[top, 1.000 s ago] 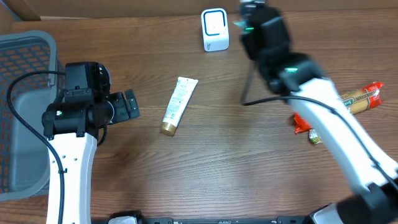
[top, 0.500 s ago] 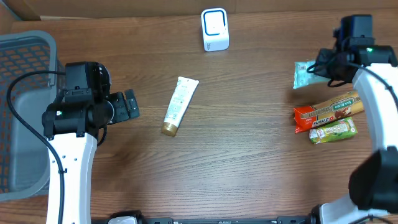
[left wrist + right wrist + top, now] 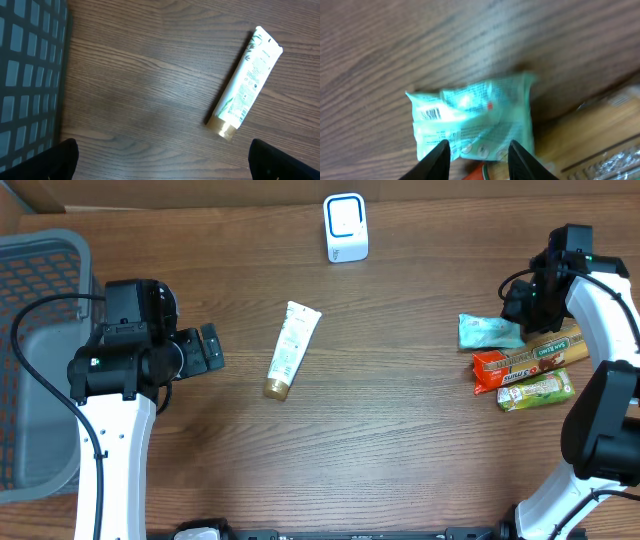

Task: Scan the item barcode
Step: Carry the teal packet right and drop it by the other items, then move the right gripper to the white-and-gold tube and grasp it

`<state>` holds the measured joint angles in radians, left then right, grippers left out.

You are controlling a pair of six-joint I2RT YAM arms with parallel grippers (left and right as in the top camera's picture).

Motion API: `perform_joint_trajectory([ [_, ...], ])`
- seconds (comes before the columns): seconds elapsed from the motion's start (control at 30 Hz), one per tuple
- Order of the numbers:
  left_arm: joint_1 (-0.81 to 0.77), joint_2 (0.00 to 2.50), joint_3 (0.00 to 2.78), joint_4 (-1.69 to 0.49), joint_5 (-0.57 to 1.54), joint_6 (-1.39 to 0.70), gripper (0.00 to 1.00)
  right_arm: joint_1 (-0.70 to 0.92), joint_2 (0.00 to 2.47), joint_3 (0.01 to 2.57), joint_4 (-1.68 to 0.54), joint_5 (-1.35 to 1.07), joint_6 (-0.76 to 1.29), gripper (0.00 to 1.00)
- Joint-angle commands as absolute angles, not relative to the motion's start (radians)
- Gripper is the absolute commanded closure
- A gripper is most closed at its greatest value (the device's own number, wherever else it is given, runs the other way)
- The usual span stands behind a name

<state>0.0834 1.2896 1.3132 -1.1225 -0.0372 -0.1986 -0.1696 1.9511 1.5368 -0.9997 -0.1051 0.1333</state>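
- Packet (image 3: 488, 331) lies on the table (image 3: 400, 430) at the right, touching the bars (image 3: 525, 360) — well apart from the scanner (image 3: 346, 227).
- Right gripper (image 3: 480, 155): jaws parted, released.
- Left gripper (image 3: 207, 348): spread wide, empty — tube (image 3: 289, 348) to its right.

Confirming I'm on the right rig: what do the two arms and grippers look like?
Both arms, left arm and right arm, have white links, black joint housings and black cables. The left gripper is black; the right gripper shows black fingertips.

overhead looks down; near left wrist shares tube (image 3: 288, 350).
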Motion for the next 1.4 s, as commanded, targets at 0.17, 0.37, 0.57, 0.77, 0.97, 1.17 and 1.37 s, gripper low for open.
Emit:
perform_joint_trajectory([
  [0.17,0.089,1.283,1.311,-1.122,-0.033,-0.179,0.00,-0.172,1.888,1.664,-1.095,-0.273,0.133,0.61],
  [0.37,0.089,1.283,1.311,-1.122,-0.033,-0.179,0.01,-0.128,1.834,1.800,-1.203,-0.356,0.133,0.59],
  [0.57,0.089,1.283,1.311,-1.122,-0.033,-0.179,0.00,0.021,1.831,1.792,-1.188,-0.440,0.126,0.29],
  [0.77,0.089,1.283,1.311,-1.122,-0.033,-0.179,0.01,0.217,1.858,1.785,-1.130,-0.439,0.126,0.21],
  [0.97,0.089,1.283,1.311,-1.122,-0.033,-0.179,0.00,0.398,1.905,1.784,-1.011,-0.381,0.165,0.25],
  [1.17,0.089,1.283,1.311,-1.122,-0.033,-0.179,0.00,0.506,2.017,1.783,-0.928,-0.247,0.350,0.27],
  [1.37,0.089,1.283,1.311,-1.122,-0.033,-0.179,0.01,0.536,2.134,1.783,-0.915,-0.248,0.424,0.26],
])
